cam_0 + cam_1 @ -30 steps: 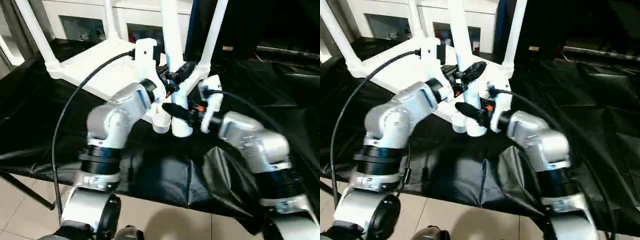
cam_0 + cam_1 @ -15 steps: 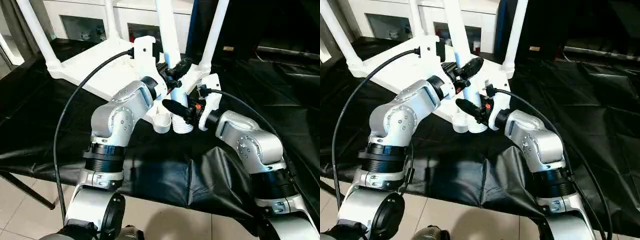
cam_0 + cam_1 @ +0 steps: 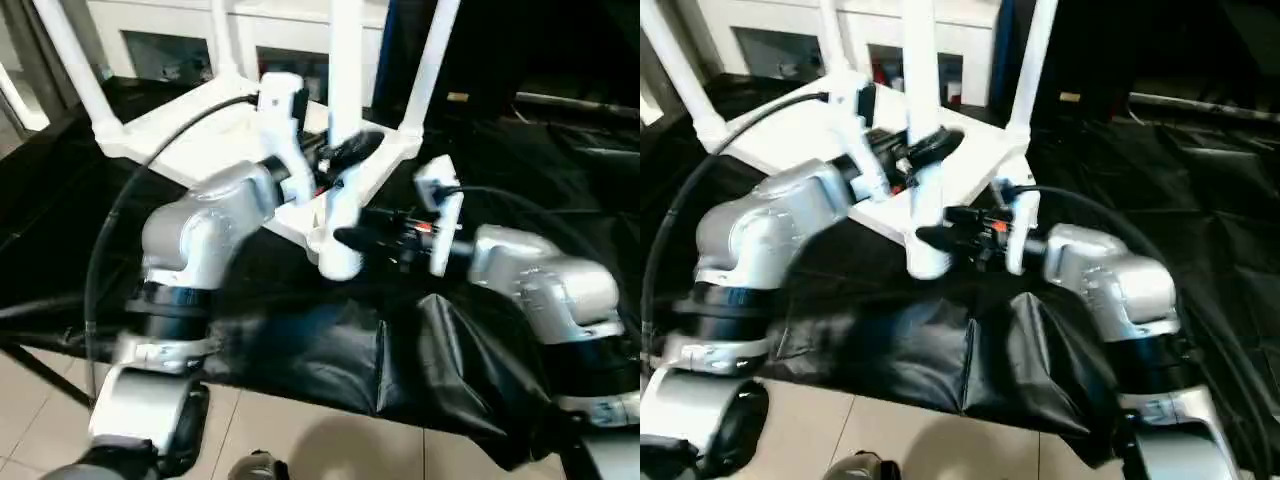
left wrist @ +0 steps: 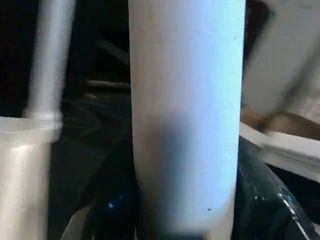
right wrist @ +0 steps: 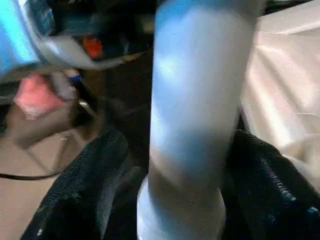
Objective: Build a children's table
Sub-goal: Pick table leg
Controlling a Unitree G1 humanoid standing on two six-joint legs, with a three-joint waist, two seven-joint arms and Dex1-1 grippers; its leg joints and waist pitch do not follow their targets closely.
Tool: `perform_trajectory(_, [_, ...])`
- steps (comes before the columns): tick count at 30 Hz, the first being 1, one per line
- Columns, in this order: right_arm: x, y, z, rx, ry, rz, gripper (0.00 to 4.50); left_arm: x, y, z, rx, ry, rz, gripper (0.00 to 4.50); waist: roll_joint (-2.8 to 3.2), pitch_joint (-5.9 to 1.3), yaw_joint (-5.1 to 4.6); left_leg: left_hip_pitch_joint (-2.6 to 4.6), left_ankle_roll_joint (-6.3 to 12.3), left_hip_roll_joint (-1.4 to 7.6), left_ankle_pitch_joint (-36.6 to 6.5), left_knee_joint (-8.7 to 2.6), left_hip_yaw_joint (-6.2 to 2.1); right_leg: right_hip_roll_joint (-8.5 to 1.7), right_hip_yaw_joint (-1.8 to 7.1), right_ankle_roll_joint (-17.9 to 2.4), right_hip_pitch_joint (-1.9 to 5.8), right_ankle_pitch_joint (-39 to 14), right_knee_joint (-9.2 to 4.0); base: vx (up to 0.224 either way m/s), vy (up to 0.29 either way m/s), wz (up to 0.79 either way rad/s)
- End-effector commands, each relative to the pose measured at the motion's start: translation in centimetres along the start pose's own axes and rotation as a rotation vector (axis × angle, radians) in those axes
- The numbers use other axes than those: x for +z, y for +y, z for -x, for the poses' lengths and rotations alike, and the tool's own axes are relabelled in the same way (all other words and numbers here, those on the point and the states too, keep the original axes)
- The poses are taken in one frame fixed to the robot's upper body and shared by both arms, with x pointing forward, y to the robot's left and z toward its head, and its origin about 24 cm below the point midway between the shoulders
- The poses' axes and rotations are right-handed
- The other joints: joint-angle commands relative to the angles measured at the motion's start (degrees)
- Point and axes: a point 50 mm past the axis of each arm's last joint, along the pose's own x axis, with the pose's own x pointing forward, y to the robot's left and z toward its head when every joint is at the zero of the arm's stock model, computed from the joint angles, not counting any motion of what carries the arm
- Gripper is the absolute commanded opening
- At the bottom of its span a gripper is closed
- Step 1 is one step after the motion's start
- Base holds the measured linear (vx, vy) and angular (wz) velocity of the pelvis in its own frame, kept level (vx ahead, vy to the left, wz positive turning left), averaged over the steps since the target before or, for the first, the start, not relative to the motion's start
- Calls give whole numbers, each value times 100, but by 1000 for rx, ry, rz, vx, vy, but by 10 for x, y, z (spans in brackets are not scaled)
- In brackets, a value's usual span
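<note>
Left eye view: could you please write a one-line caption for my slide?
Both grippers, left and right, flank the upright fourth leg at the near corner socket of the upturned children's table.

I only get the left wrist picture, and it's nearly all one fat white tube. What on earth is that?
Observer: It's a table leg, standing upright at the near corner of an upside-down white table.
Operator: Is it the first one to go on?
Observer: No. Three other legs stand up from the other corners.
Operator: Is only one arm on it?
Observer: No. The right gripper reaches around it low down, below the left gripper.
</note>
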Motion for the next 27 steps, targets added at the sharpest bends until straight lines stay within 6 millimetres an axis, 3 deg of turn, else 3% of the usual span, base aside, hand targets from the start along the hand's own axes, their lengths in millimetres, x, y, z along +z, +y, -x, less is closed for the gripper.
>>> perform_trajectory(1, [8, 2, 4, 28, -27, -3, 335, 7, -11, 1, -96, -16, 0, 190, -22, -477, -19, 221, -29, 581, -553, -409, -315, -684, 357, -1375, 223, -165, -382, 0, 0, 0])
perform_trajectory(4, [6, 6, 4, 81, -20, -27, 335, 14, -23, 3, -204, -78, 61, 190, -47, -467, -17, 209, -10, 561, -601, -395, -303, -693, 359, -1436, 239, -238, -391, 0, 0, 0])
perform_trajectory(5, [4, 7, 3, 98, -11, -37, 308, 16, -25, 3, -233, -99, 79, 190, -41, -462, -12, 207, 1, 565, -610, -395, -307, -700, 362, -1414, 237, -326, -409, 0, 0, 0])
perform_trajectory(9, [2, 9, 2, 115, -3, -45, 282, 17, -27, 4, -257, -100, 79, 190, -46, -455, -19, 218, -42, 567, -672, -413, -314, -676, 365, -1280, 224, -573, -434, 0, 0, 0])
perform_trajectory(17, [1, 8, 0, 99, -2, -43, 212, 17, -25, 6, -252, -90, 82, 189, -32, -470, -17, 220, -76, 564, -575, -410, -315, -671, 364, -1238, 221, -406, -415, 0, 0, 0])
perform_trajectory(18, [2, 8, 0, 95, -4, -41, 200, 17, -24, 6, -247, -90, 77, 245, -31, -466, -20, 222, -84, 565, -600, -413, -316, -670, 366, -1238, 217, -435, -420, 0, 0, 0])
perform_trajectory(21, [2, 6, -2, 62, -15, -31, 197, 18, -14, 2, -154, -98, 126, 265, -44, -462, -23, 224, -123, 562, -638, -409, -313, -678, 367, -1248, 217, -536, -434, 0, 0, 0])
perform_trajectory(24, [2, 5, -5, 48, -28, -30, 195, 25, -3, -2, -25, -136, 43, 296, -51, -466, -19, 214, -114, 562, -655, -416, -326, -679, 372, -1189, 231, -573, -456, 0, 0, 0])
perform_trajectory(25, [1, 6, -7, 44, -30, -29, 195, 31, 7, -3, 95, -171, -1, 303, -57, -474, -19, 214, -110, 567, -611, -414, -330, -686, 371, -1153, 239, -495, -438, 0, 0, 0])
perform_trajectory(27, [1, 6, -8, 40, -31, -29, 195, 36, 10, -3, 126, -197, -10, 306, -56, -484, -17, 217, -79, 566, -551, -409, -334, -684, 370, -1109, 241, -341, -422, 0, 0, 0])
